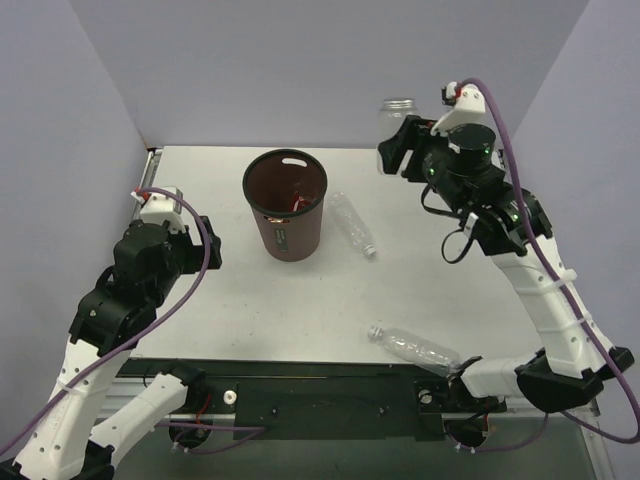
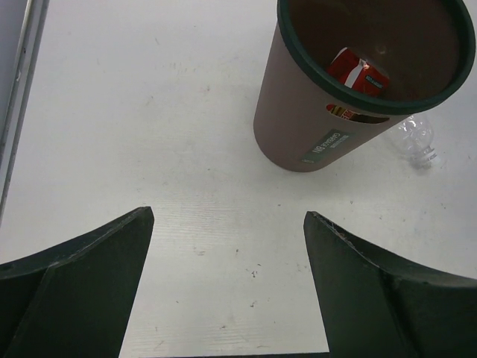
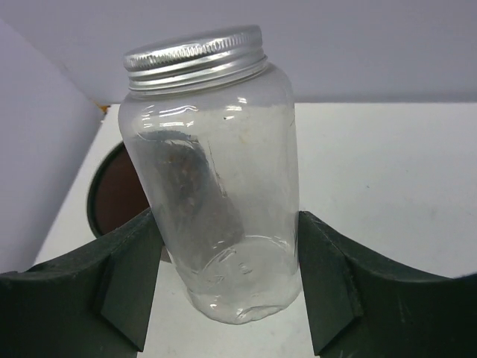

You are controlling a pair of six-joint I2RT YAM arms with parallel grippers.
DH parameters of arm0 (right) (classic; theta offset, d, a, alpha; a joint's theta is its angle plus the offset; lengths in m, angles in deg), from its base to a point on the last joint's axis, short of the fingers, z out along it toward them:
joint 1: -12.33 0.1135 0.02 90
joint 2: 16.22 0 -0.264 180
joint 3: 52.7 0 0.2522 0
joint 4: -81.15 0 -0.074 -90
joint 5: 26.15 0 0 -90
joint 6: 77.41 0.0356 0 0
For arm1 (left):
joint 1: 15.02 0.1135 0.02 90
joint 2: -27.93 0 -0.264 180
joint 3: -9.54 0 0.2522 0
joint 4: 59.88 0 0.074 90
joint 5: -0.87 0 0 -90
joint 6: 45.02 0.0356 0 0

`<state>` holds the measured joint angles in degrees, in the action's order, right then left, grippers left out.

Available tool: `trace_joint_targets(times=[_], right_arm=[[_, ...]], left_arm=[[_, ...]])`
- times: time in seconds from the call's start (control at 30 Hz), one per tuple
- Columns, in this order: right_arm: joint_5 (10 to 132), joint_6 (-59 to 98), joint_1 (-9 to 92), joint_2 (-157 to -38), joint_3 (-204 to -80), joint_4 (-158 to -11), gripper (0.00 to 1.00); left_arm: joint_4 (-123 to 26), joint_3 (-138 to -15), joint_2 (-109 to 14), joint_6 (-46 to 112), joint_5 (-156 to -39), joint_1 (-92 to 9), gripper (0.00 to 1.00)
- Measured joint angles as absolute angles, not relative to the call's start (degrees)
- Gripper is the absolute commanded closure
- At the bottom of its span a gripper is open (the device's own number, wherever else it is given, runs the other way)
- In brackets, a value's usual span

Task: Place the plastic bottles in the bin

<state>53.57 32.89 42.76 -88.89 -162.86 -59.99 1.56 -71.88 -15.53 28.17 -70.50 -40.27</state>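
My right gripper is shut on a short clear bottle with a silver screw cap, held high over the table's far right. In the right wrist view the bottle sits upright between both pads of the gripper. The dark brown bin stands upright at the back centre, left of this gripper; it also shows in the right wrist view. A clear bottle lies just right of the bin, and another lies near the front edge. My left gripper is open and empty, left of the bin.
In the left wrist view the bin holds something with a red label, and a bottle lies behind it. Purple walls close the table at the back and sides. The right arm's base stands by the front bottle.
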Motion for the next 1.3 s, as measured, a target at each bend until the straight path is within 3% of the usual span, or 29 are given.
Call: trace_joint_targets(times=[0.3, 0.43, 0.53, 0.67, 0.9, 1.03, 1.3], right_arm=[[52.78, 32.95, 52.47, -113.35, -181.27, -62.57, 0.54], [53.09, 33.26, 54.63, -121.35, -185.09, -62.13, 0.45], [53.70, 33.78, 55.46, -124.01, -186.54, -61.48, 0.26], [54.60, 34.05, 55.55, -127.92, -192.87, -60.01, 0.10], [54.09, 33.68, 55.51, -129.02, -197.79, -58.79, 0.08], [51.91, 33.33, 54.98, -123.36, -188.15, -59.20, 0.08], [48.74, 35.36, 43.22, -95.95, -146.62, -65.23, 0.08]], left_arm=[[3.62, -69.28, -15.11, 25.63, -72.38, -37.74, 0.06], [4.40, -68.20, -14.11, 24.80, -73.43, -36.93, 0.06], [4.51, -67.40, -13.10, 24.47, -73.97, -36.43, 0.06], [4.75, -66.67, -12.23, 24.10, -74.63, -35.84, 0.06], [4.75, -64.47, -11.79, 23.51, -75.06, -35.27, 0.06], [4.84, -63.77, -11.84, 23.47, -75.00, -34.85, 0.06], [4.97, -63.68, -11.57, 23.29, -72.73, -32.95, 0.06]])
